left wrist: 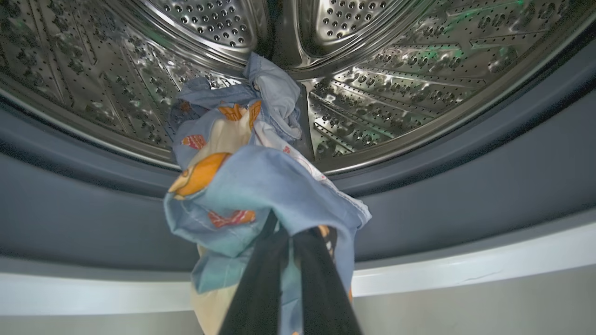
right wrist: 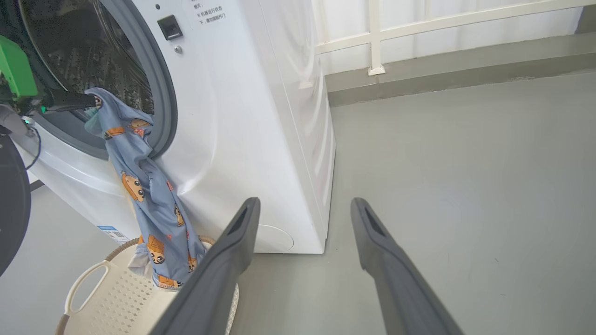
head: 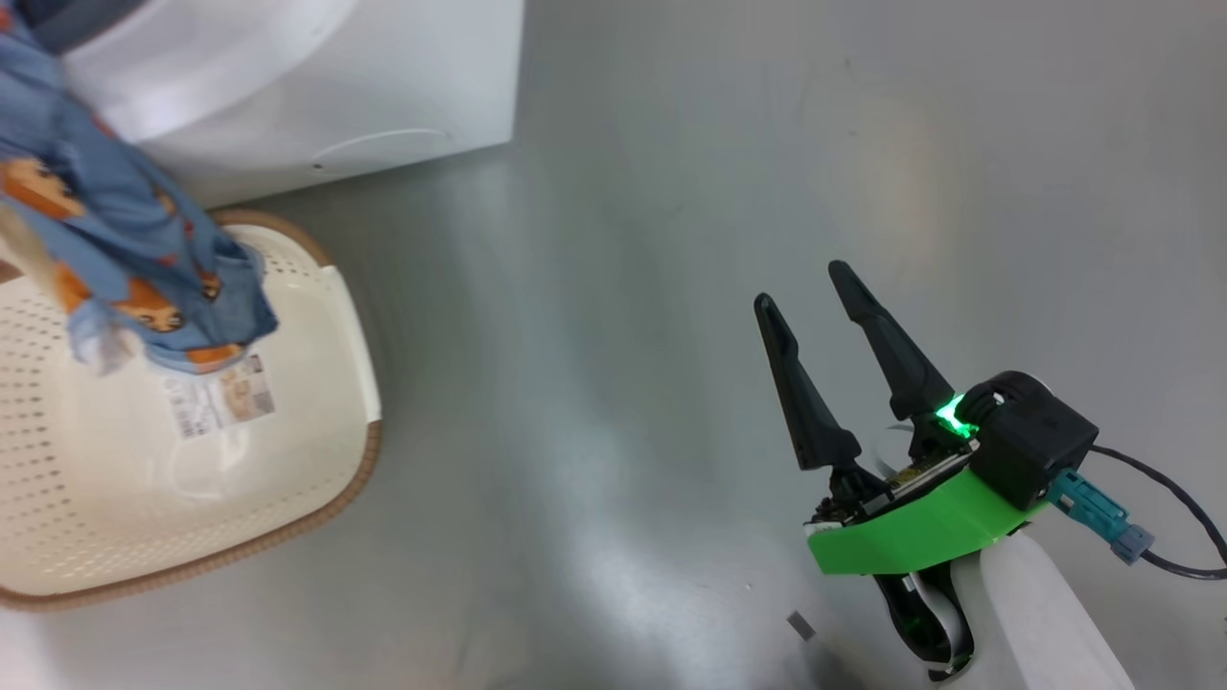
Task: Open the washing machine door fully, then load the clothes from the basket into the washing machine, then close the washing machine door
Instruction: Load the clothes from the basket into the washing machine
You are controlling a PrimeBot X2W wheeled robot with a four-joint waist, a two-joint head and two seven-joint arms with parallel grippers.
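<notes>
My left gripper (left wrist: 288,237) is shut on the clothes (left wrist: 251,186), a light blue bundle printed with orange bears, held at the mouth of the steel drum (left wrist: 400,79). From the right wrist view the left gripper (right wrist: 91,100) holds the clothes (right wrist: 144,190) at the opening of the washing machine (right wrist: 242,116); their tail hangs down into the basket (right wrist: 107,298). The washing machine door (right wrist: 11,204) stands open at the far left edge. In the head view the clothes (head: 125,249) dangle over the cream basket (head: 57,460). My right gripper (head: 803,283) is open and holds nothing, over bare floor.
The grey rubber gasket (left wrist: 465,186) rings the drum. A round filter cap (right wrist: 274,237) sits low on the machine's front. A white railing (right wrist: 372,37) runs along the back wall. Open grey floor (head: 671,192) lies to the machine's right.
</notes>
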